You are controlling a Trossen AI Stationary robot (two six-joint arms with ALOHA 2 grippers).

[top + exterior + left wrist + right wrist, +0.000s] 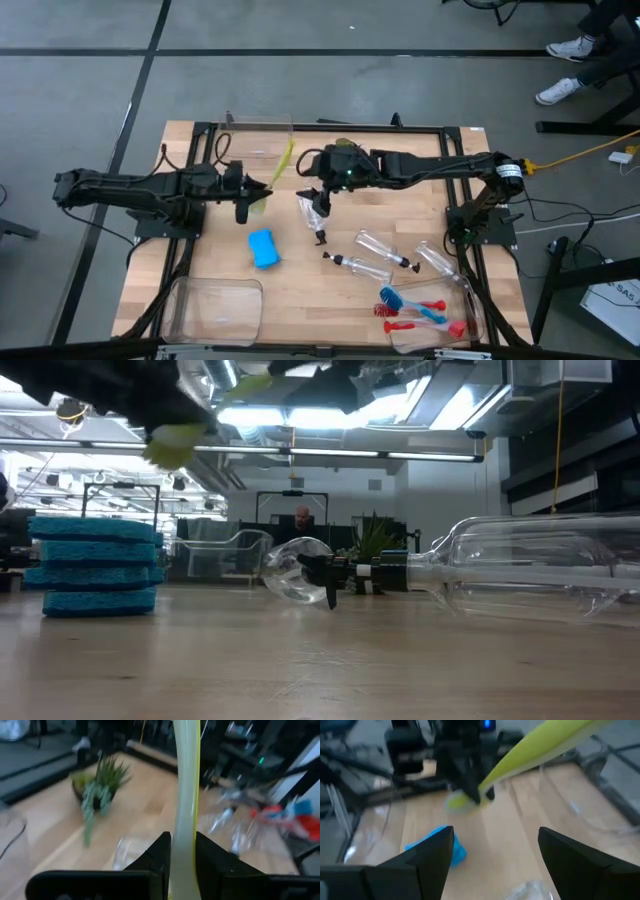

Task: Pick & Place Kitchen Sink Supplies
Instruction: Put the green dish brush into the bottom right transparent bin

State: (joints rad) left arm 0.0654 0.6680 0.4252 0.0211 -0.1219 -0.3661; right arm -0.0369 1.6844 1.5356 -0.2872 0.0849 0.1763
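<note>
Nearest the low camera, a clear pump bottle (530, 565) lies on its side on the wooden table (300, 290), with a second clear bottle (298, 570) beyond it and the blue sponge (264, 248) off to one side. Farther in, the left gripper (243, 200) is pinched on the yellow-green brush (284, 160) near its bristle end, so the brush hangs above the table and its long handle slants up and away from the fingers (157, 852), over a clear bin (258, 135) at the table's far edge. Just beside that handle, the right gripper (322, 195) hovers with its fingers (427, 852) spread wide and nothing between them, the sponge below and nearer the low camera than the two claws. Well apart from both, red and blue brushes (420, 312) lie in another clear bin (478, 315).
</note>
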